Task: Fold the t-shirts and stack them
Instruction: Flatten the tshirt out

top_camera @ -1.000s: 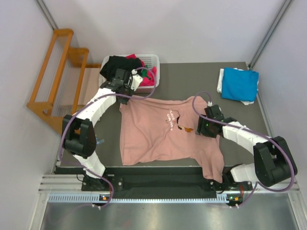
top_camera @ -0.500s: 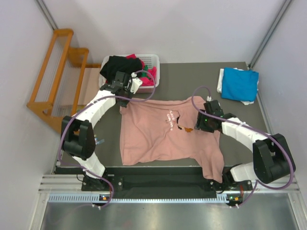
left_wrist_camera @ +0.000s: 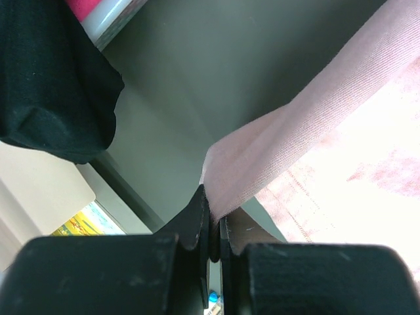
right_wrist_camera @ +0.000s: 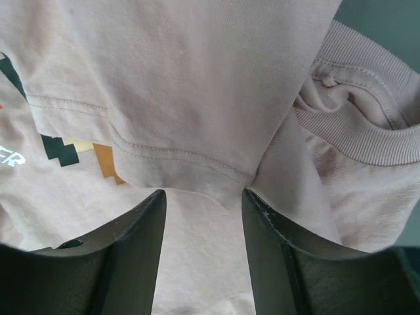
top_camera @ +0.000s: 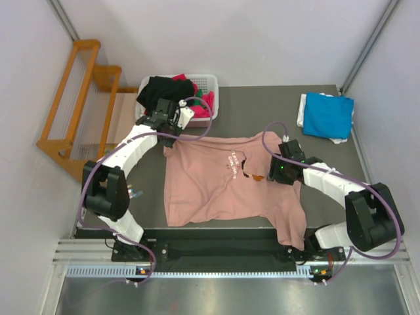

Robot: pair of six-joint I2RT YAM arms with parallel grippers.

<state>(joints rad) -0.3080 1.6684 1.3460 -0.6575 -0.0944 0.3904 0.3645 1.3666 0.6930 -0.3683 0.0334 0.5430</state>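
Observation:
A salmon-pink t-shirt [top_camera: 210,187] with a small orange-dark chest print [top_camera: 254,176] lies spread on the dark table [top_camera: 262,111]. My left gripper [top_camera: 172,135] is shut on the shirt's far left corner; in the left wrist view the cloth [left_wrist_camera: 308,131] runs out from between the closed jaws of that gripper [left_wrist_camera: 213,205]. My right gripper [top_camera: 275,172] stands open over a fold near the collar, and in its wrist view the right gripper [right_wrist_camera: 203,197] has pink cloth [right_wrist_camera: 197,79] between its spread fingers and the ribbed collar [right_wrist_camera: 367,141] to the right. A folded blue t-shirt [top_camera: 328,115] lies at the far right.
A white slatted basket [top_camera: 210,81] at the back left holds black [top_camera: 164,88] and magenta [top_camera: 203,106] shirts; the black one [left_wrist_camera: 52,79] hangs close beside my left gripper. A wooden rack [top_camera: 79,98] stands off the table's left edge. Part of the pink shirt drapes over the near edge [top_camera: 296,233].
The right gripper has narrowed its jaws a little. The left gripper has held the shirt corner almost still.

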